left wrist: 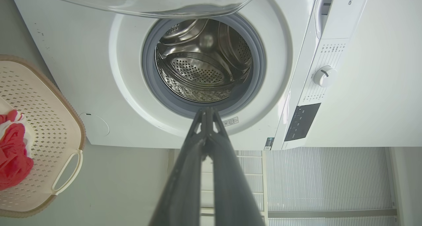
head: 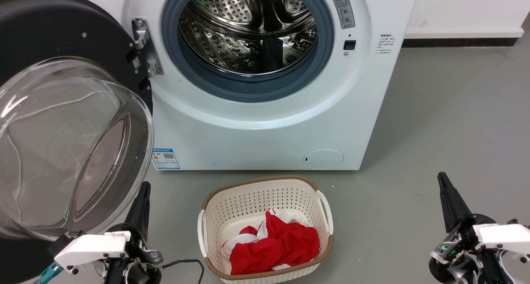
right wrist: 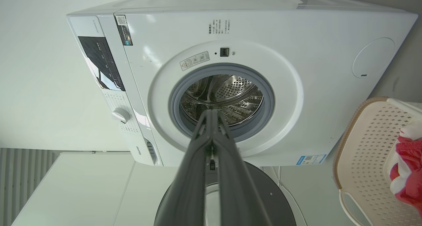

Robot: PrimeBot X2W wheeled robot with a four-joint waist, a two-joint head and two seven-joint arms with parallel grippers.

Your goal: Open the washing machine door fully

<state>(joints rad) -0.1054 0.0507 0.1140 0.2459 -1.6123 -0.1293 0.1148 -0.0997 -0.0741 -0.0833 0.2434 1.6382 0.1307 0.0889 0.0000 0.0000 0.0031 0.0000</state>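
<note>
The washing machine door (head: 62,35) is found swung out to the left of the washing machine (head: 269,143), carried on the hinge (head: 145,48) beside the drum mouth (head: 248,31), its glass bowl (head: 70,147) bulging toward the robot; the opening is judged wide, though whether the hinge stop is reached cannot be told. The left gripper (head: 145,186) is seen low, just beside the lower rim of the bowl, its two fingers pressed together with nothing between them; contact with the glass cannot be confirmed. The right gripper (head: 442,177) is held well apart on the other side, likewise closed and empty. The chief hazard is judged to be the left arm: any lift or sideways sweep from here could drive the narrow fingertips into the glass, where a slip along the smooth curve is likely. If the door is pushed past its stop, the hinge could be strained; if it is short of the stop, a swing back toward the drum mouth is possible. The laundry basket (head: 248,201), loaded with red cloth (head: 277,242), is set on the floor (head: 434,110) directly before the machine and could be knocked by either arm
</note>
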